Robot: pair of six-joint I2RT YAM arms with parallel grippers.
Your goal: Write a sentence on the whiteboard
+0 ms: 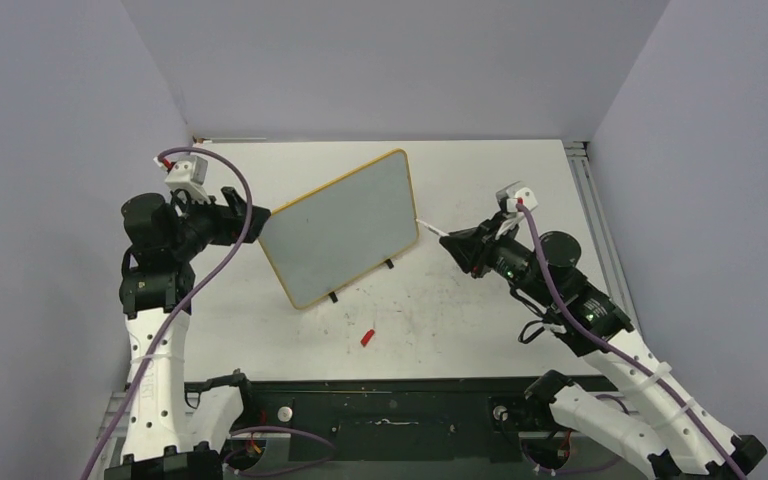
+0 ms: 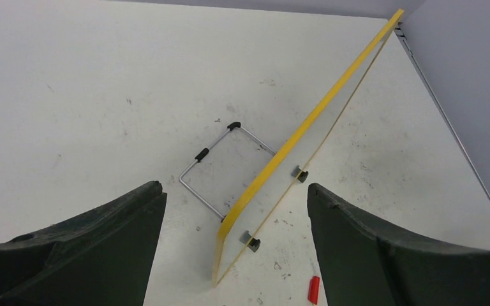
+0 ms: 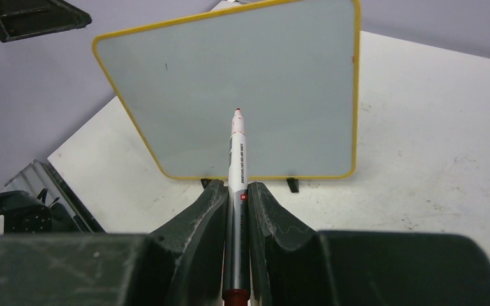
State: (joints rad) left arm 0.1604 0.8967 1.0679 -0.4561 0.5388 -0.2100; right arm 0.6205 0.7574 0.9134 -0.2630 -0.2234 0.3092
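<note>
Yellow-orange framing borders the whiteboard, which stands tilted at mid-worktop on two black feet, propped from behind by a wire stand. Its writing face is plain pale grey in the right wrist view.

Left tool: fingers spread wide, level with the board's left edge, gripping nothing.

Right tool: fingers pressed onto a marker, white-barrelled with a red tip, aimed at the board's face from the right. Contact between tip and board cannot be determined.

Red cap: lying loose on the worktop, in front of the board.
</note>
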